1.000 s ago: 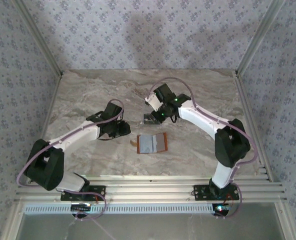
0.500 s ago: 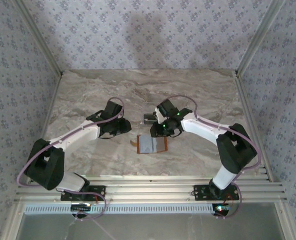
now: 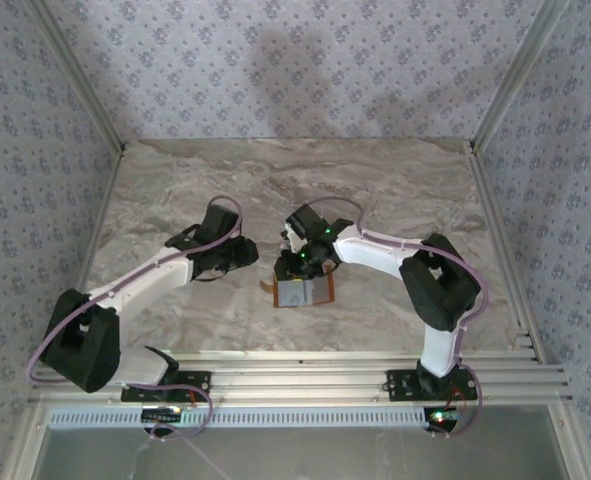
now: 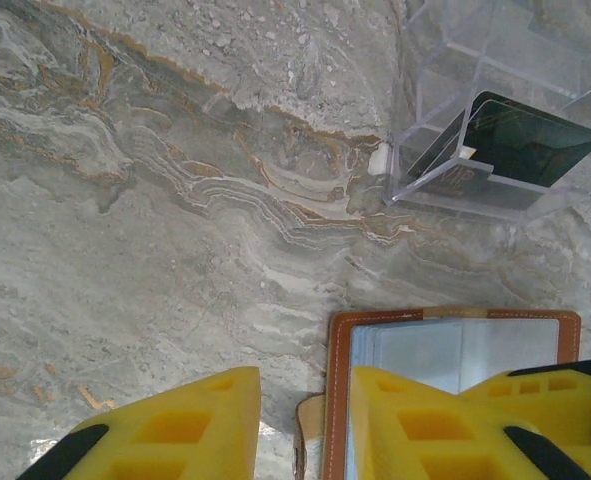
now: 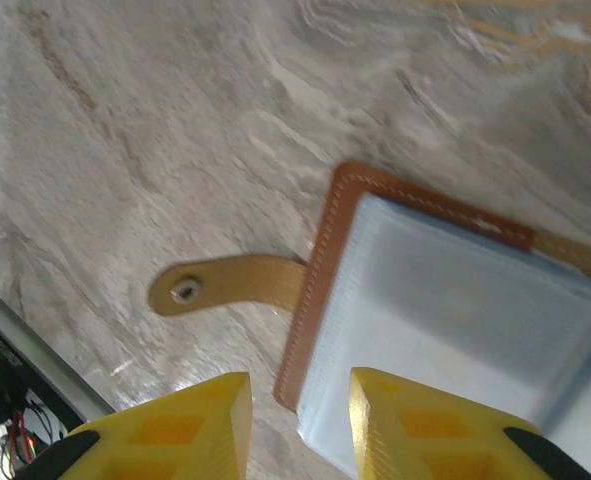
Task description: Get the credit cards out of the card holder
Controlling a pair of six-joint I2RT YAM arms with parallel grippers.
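- The card holder (image 3: 306, 292) lies open on the counter (image 3: 165, 200), with the grey-blue lining up and its strap (image 5: 225, 285) flat beside it.
- The right jaws stand a little apart over the strap-side edge and grip nothing.
- The left jaws, also apart and empty, hang near it.
- A dark card (image 4: 525, 140) stands in a clear stand (image 4: 440, 185) nearby.
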